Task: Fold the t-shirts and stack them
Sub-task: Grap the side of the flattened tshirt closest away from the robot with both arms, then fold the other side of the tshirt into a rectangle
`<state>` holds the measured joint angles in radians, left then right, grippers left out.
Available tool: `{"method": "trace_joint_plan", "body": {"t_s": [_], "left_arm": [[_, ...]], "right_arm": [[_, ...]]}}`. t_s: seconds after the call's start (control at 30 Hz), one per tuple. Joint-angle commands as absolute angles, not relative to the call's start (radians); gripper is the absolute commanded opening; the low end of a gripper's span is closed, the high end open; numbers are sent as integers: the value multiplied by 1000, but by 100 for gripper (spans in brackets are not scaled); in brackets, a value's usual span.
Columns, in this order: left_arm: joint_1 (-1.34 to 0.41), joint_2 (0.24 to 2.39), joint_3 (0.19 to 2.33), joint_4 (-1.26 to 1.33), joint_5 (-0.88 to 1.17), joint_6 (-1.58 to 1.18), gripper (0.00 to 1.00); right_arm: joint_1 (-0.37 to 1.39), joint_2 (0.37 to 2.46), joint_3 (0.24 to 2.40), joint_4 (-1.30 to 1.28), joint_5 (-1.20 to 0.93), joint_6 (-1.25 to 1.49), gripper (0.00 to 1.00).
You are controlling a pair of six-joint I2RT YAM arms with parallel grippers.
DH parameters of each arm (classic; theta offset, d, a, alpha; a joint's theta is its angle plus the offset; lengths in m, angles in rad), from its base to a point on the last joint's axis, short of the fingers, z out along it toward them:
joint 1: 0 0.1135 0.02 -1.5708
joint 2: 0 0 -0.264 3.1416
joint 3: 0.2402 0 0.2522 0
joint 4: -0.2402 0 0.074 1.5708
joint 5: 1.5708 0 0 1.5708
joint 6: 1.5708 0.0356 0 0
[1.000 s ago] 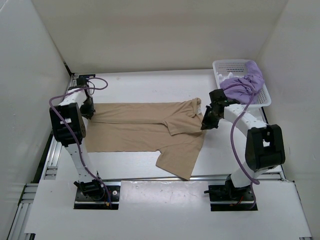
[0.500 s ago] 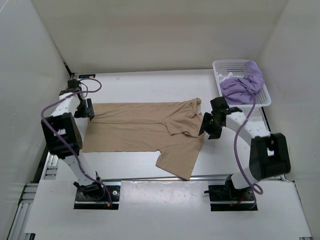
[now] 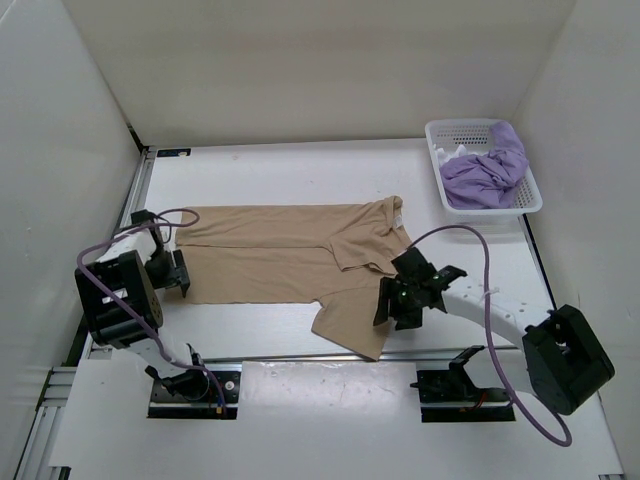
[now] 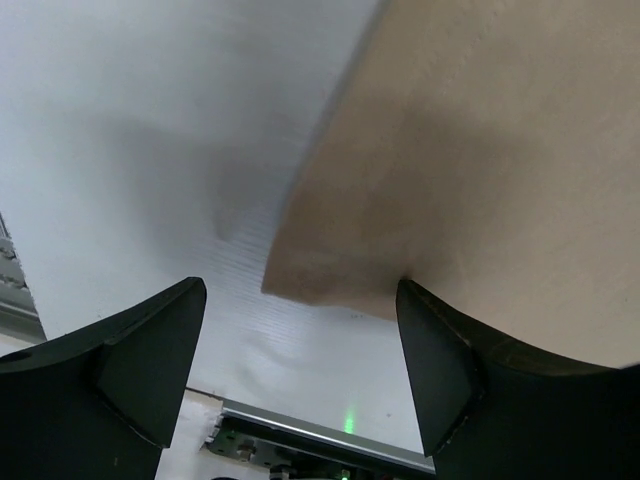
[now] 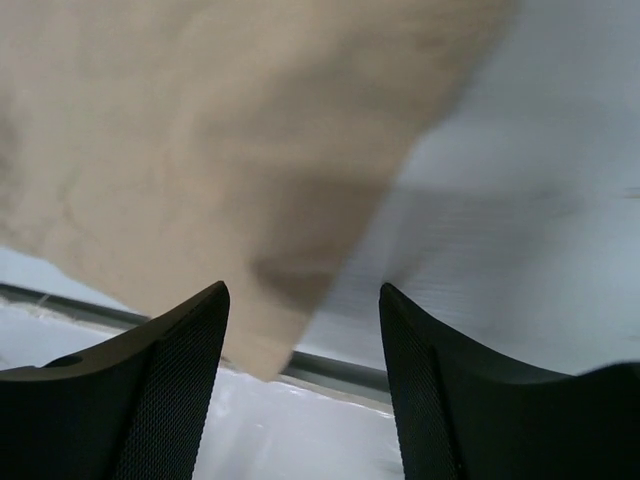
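- Tan shirt [image 3: 290,255] lies flat on the table [image 3: 300,170], collar end to my right, one sleeve flap hanging toward the near edge.
- Lavender shirt [image 3: 485,170] is bundled in the basket [image 3: 489,209] at the far right, with a bit of white shirt [image 3: 458,153] showing beside it. The tan one's far side is already folded toward the middle; the lavender one isn't folded yet.
- Left gripper [image 3: 172,272] is released, jaws wide, nothing in them. It hangs just off the shirt's near-left corner.
- In the left wrist view that corner [image 4: 325,285] sits between my fingers [image 4: 150,350], a little toward the left one.
- Right gripper [image 3: 396,298] is also released and empty, above the near sleeve flap.
- The right wrist view is blurred, but the flap's tip [image 5: 268,345] shows between the fingers.
- My read: the step in hand is taking a near-edge hold for the next fold.
- To do it well, I'd drop both grippers straight down and pinch just inside the hem, so only the top layer comes up.
- I'd close both together and lift level, or the cloth will skew.
- Risk: the left corner is thin and may slip out.
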<state>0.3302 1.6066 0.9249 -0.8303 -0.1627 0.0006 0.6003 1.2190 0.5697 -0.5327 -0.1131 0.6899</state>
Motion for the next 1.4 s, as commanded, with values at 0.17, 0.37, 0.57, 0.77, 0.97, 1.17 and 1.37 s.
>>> {"method": "trace_joint_plan", "body": {"t_s": [0.17,0.37,0.57,0.77,0.97,1.17,1.37], "left_arm": [[388,1631,972,-767,-52,0,75],[388,1651,982,-767,0,0,52],[388,1631,973,-778,49,0,12],[388,1579,1008,-798,58,0,10],[388,1607,1150,-873,58,0,10],[367,1704,1328,-960,58,0,10],[336,1876,1506,-1022,58,0,10]], "right_arm": [[816,1230,465,-382,-110,922,57],[851,1230,437,-373,-92,979,25],[851,1184,478,-400,-51,965,0],[737,1077,607,-491,8,894,0],[528,1113,776,-491,-29,741,0],[379,1381,1023,-511,-135,591,0],[292,1661,1311,-546,-176,497,0]]}}
